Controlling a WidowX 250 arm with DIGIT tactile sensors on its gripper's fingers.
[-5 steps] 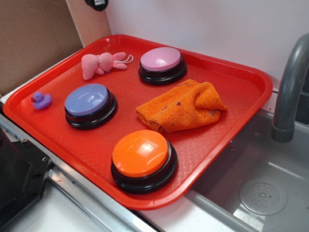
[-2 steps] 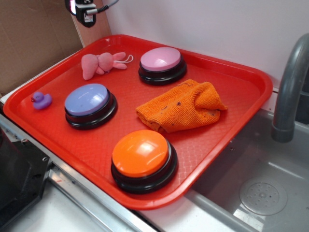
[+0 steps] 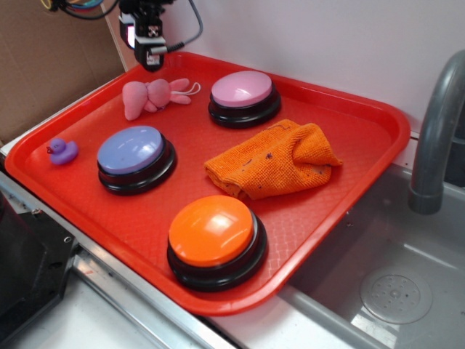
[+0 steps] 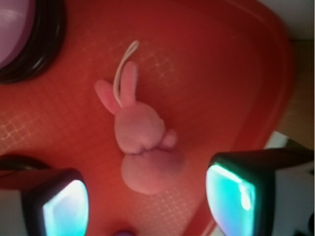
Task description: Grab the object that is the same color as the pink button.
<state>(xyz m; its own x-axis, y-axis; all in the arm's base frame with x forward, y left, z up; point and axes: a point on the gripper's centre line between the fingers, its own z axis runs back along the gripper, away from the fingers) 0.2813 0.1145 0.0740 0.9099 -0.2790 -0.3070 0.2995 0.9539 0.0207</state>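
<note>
Hanging with its fingers spread and empty, the end effector (image 4: pixel 147 199) is seen directly above the pink plush toy (image 4: pixel 140 147), whose long axis runs forward between the fingers, ears pointing away.

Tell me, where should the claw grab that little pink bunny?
Probably around the plump body of the bunny, coming straight down from above. It lies flat on the tray, its body the thickest part, while its ears and string loop are thin and floppy. The gripper, open, hangs above it, fingers either side.
</note>
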